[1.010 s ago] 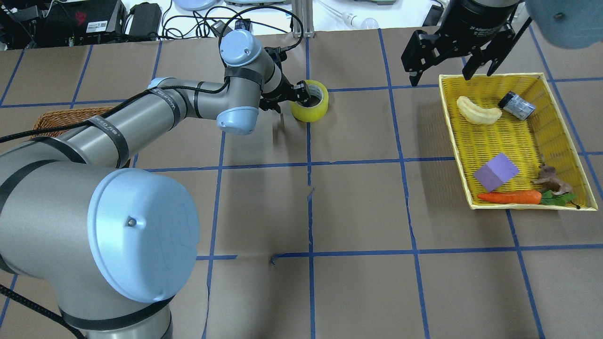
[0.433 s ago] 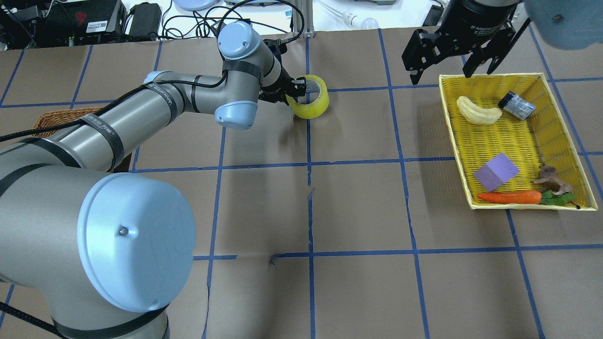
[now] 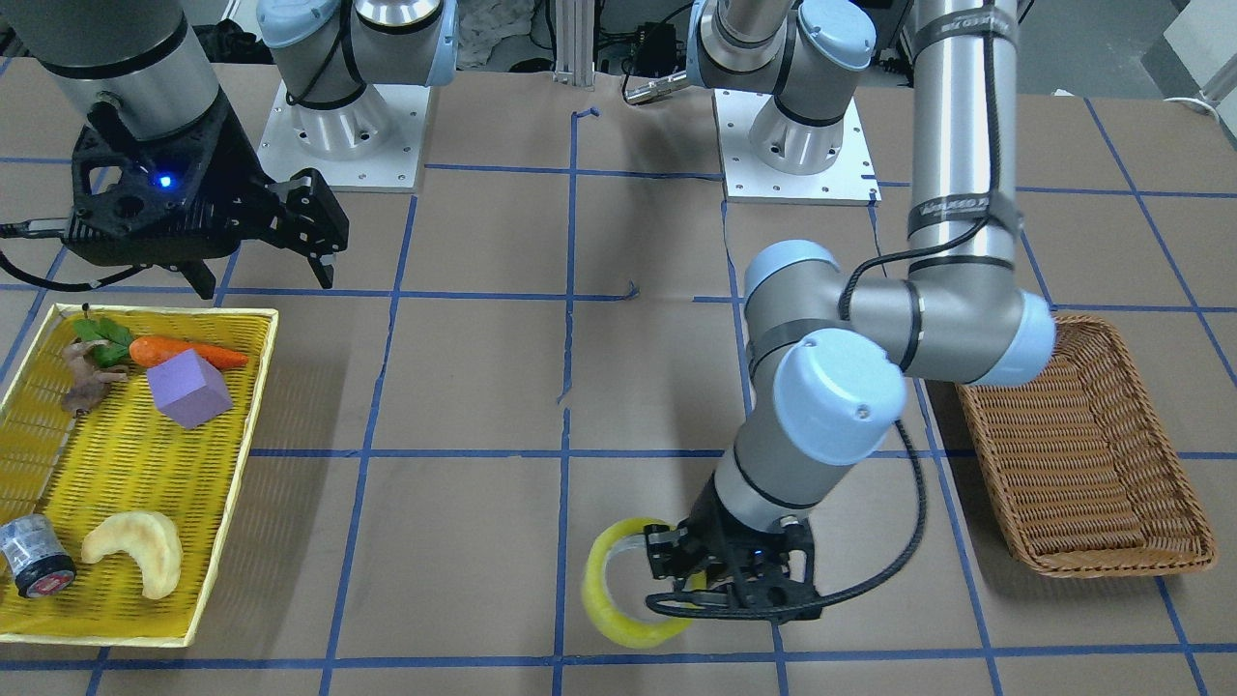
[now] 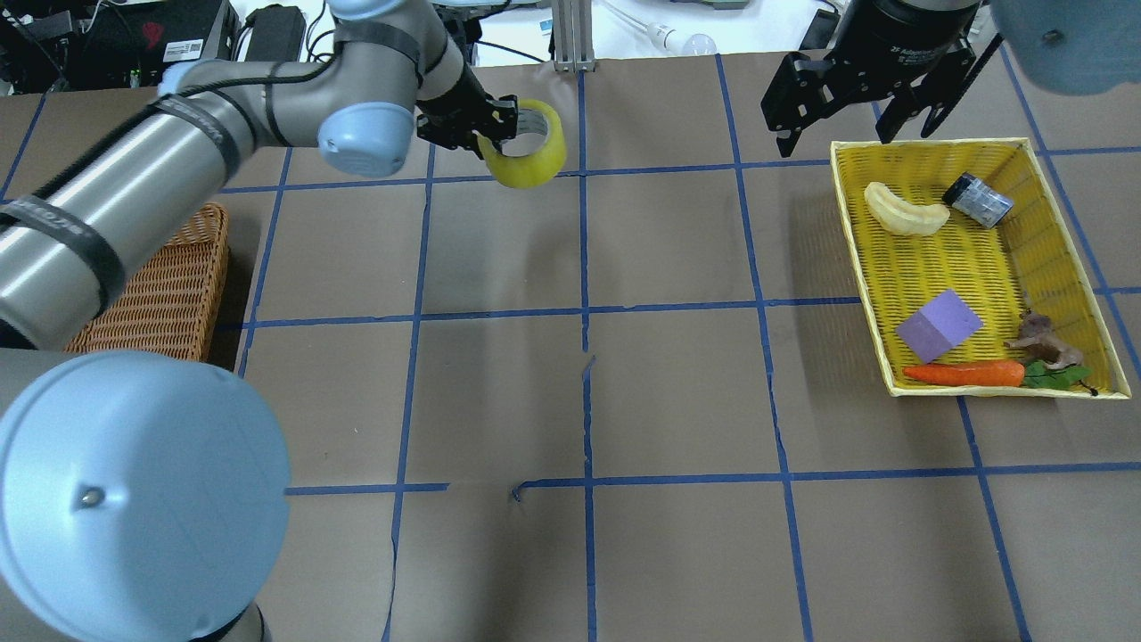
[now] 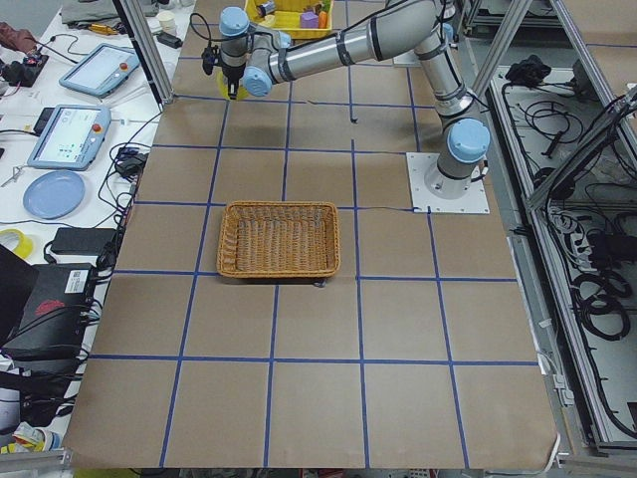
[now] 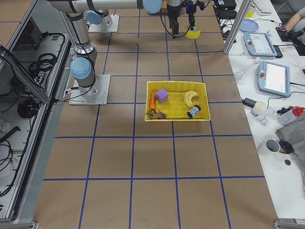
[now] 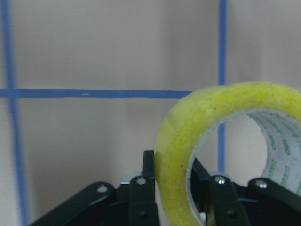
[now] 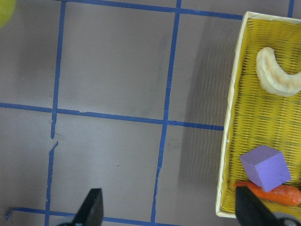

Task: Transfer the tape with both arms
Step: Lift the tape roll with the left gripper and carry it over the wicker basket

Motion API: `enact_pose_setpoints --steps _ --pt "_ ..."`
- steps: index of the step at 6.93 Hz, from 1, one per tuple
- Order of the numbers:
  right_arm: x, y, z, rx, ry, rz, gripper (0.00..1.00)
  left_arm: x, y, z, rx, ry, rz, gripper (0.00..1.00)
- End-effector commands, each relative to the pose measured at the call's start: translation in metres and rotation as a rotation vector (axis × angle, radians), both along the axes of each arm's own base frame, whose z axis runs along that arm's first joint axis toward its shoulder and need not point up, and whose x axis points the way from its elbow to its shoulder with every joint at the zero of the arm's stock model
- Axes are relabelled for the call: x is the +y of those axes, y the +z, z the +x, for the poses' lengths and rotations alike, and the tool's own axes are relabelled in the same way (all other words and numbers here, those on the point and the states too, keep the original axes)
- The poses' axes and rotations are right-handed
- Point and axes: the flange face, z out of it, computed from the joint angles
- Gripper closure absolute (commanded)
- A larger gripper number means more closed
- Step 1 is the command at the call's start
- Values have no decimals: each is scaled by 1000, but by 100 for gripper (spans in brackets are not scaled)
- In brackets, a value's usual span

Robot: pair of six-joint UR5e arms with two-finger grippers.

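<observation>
I record the left gripper (image 4: 495,125) clamped on one wall of the tape (image 4: 535,165), apparently lifted off the table by the far centre line, its free side toward the right gripper (image 4: 838,143), which hangs wide-open and empty, well apart, over the table beside the yellow tray (image 4: 857,259).

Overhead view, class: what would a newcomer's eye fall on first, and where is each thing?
The yellow tape roll stands out, pinched by its wall in the left end effector above the far side of the table, near the centre line. Next comes the bright yellow tray on the robot's right, holding a carrot and a purple block, with the right end effector open above the table beside it.
</observation>
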Motion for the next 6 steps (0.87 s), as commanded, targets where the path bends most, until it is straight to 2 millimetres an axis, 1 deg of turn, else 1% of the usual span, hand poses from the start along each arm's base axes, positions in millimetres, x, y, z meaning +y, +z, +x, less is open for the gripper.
enact_pose_setpoints --steps 1,2,3,4,5,6 --pt "0 0 1 1 1 0 0 17 62 123 -102 -30 54 100" --pt "0 0 0 2 1 0 0 33 77 194 -110 -48 95 100" --pt "0 0 0 4 1 2 0 51 84 268 -108 -54 135 100" --pt "0 0 0 2 1 2 0 75 77 340 -98 -70 167 100" --pt "1 0 0 4 1 2 0 110 52 421 -93 -128 179 100" --pt "1 0 0 5 1 2 0 129 17 478 -106 -142 151 100"
